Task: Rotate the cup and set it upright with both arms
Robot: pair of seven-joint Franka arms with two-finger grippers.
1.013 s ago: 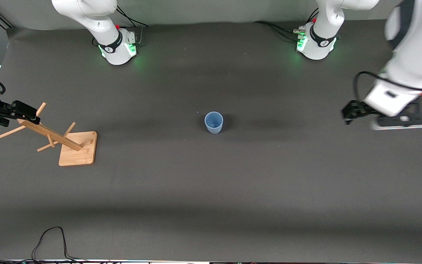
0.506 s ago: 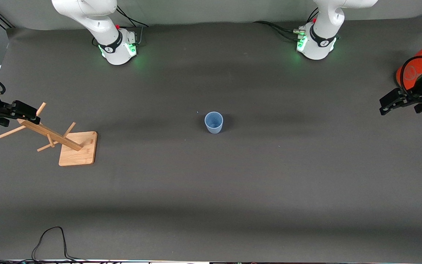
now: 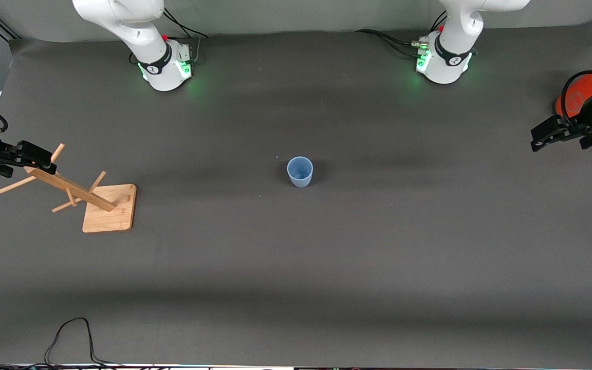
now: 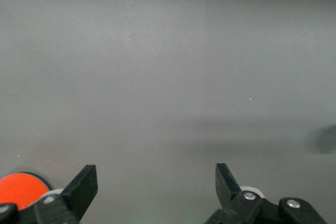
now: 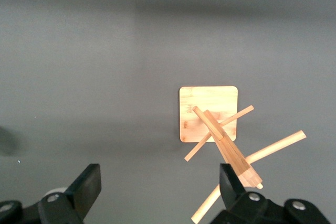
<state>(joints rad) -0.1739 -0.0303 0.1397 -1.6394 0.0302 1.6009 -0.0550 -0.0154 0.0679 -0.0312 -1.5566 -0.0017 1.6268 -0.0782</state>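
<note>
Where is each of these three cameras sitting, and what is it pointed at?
Front view: high across the table, facing both arms' bases; the upright cup stands mid-table.
Left wrist view: on the left arm's wrist, looking down past its open fingers at bare table and the orange cylinder.
Right wrist view: on the right arm's wrist, looking down past its open fingers at the wooden rack.
Shared: front and right wrist views both show the rack.

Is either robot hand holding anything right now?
No. The left gripper and right gripper are both open and empty; the cup stands alone.

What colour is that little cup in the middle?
Pale blue; the cup shows best in the front view.
</note>
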